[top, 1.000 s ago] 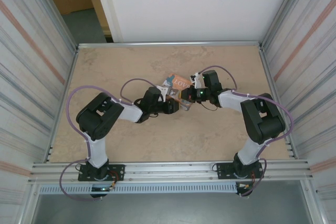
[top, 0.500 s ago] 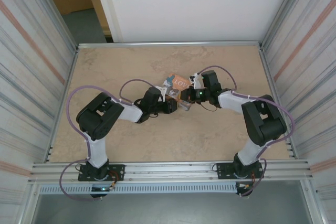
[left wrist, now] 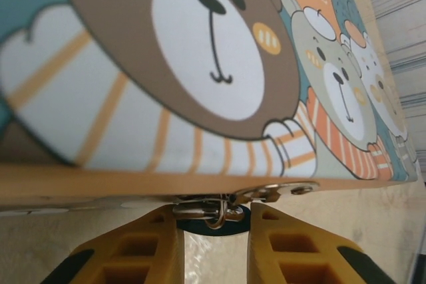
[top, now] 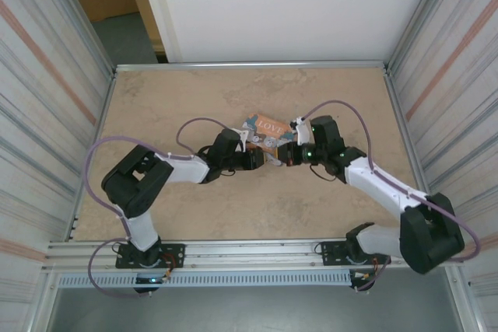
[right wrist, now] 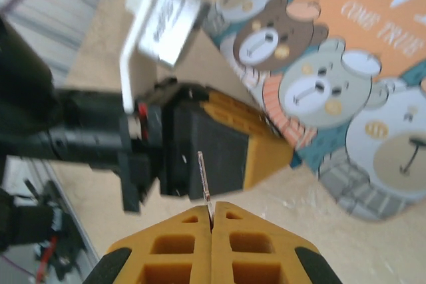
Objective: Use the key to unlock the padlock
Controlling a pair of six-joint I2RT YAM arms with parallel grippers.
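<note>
Pincers meet tip to tip near the middle of the beige worktop (top: 179,99) in the top view. The left pincer (top: 267,159) reaches in from the left and the right pincer (top: 285,154) from the right. Both sit at the near edge of the orange-and-teal tin (top: 268,124). How far either stands open cannot be told from up here.

Left wrist view: the tin's bear-printed lid spans the upper part, with its orange side wall below. A metal hasp (left wrist: 273,192) sticks out of that wall. Just beside it hangs the padlock (left wrist: 213,225), silver shackle on top and dark blue body under it. The 2 yellow fingers (left wrist: 143,254) stand only a little apart, 1 on each side of the blue body. The body fills the gap and seems to touch both, so the left pincer is closed on the padlock.

Right wrist view: the 2 yellow fingers (right wrist: 256,247) are pressed together, and a thin silver key (right wrist: 203,176), seen edge-on, sticks up from between their tips. The right pincer is clamped on it. Just beyond the key is the left pincer's black body with a yellow finger. The tin lies to the upper right on the worktop.
</note>
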